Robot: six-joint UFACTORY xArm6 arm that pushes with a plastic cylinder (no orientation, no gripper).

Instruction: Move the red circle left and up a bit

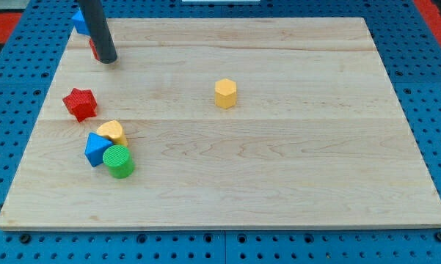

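Observation:
The red circle (93,49) is mostly hidden behind my rod at the view's top left; only a red sliver shows to the rod's left. My tip (108,60) rests on the board right against it, on its right and lower side. A blue block (80,21) sits just above them at the board's top left corner, partly hidden by the rod.
A red star (80,103) lies at the left edge. Below it a yellow heart (112,133), a blue block (96,149) and a green cylinder (119,161) cluster together. A yellow hexagon (225,93) stands near the middle. The wooden board (293,169) lies on blue pegboard.

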